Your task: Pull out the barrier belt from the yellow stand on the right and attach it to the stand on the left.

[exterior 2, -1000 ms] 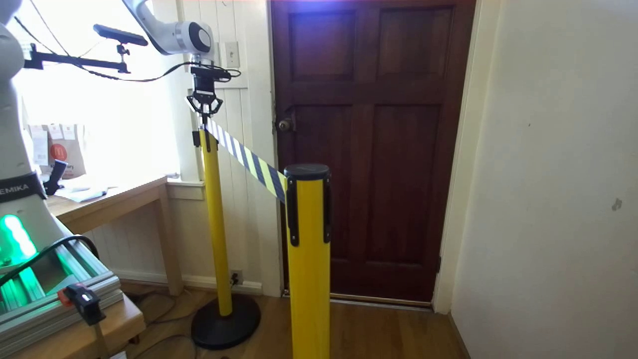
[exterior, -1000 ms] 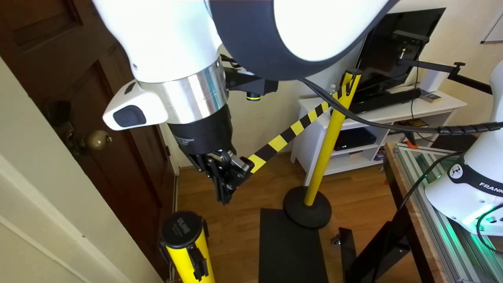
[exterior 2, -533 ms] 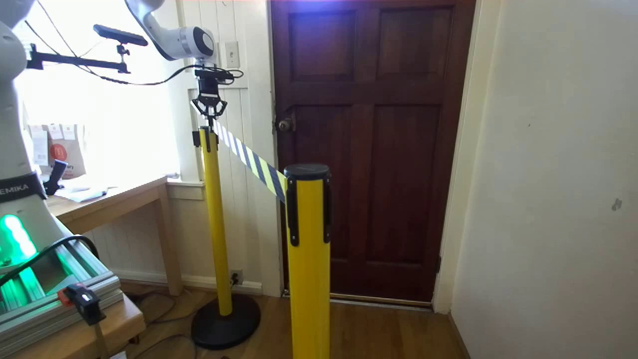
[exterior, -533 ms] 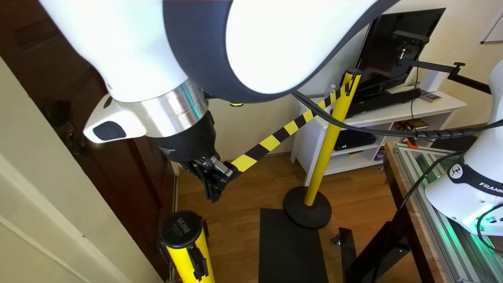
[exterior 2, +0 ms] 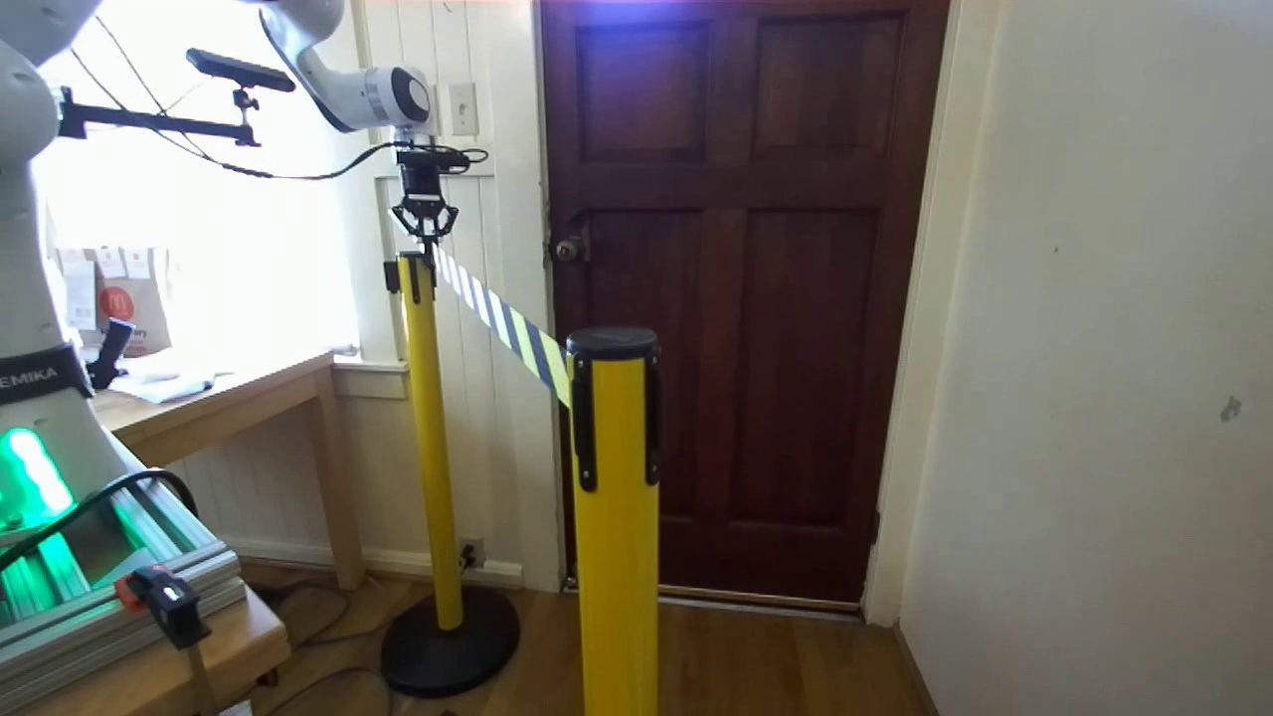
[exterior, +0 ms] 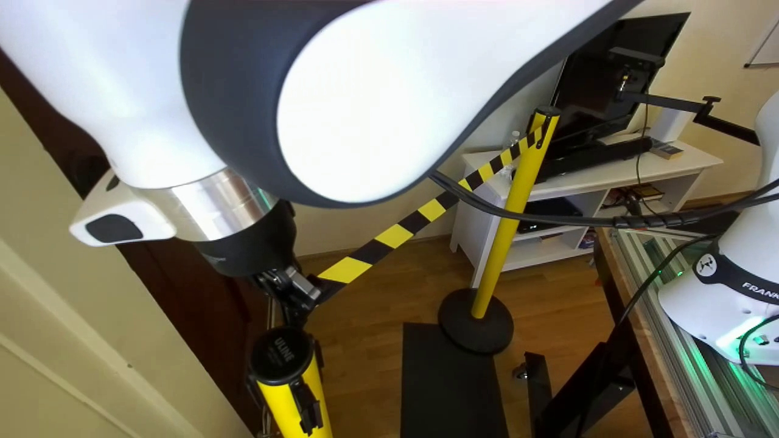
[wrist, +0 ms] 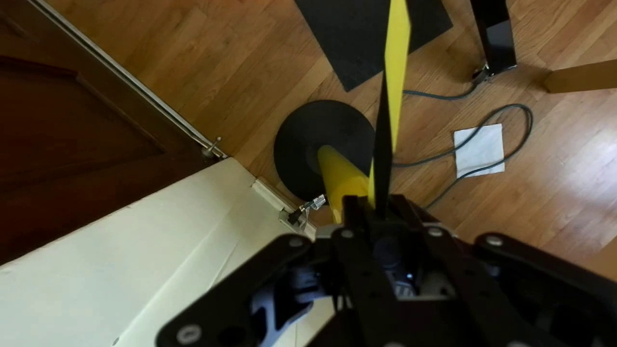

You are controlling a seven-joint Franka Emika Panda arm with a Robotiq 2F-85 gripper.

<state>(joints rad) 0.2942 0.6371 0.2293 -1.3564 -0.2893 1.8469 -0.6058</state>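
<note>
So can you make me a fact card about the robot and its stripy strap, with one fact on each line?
Robot hand: the gripper, shut on the end of the stripy belt
Belt colours: yellow and black
Belt comes from: the right stand
Belt should go to: the left stand, not fastened there yet
Stand colours: yellow posts, black tops
Gripper's place: close to the left stand's top; can't tell if they touch
On the floor: a black mat
Door: dark reddish-brown door, with a round knob
</note>
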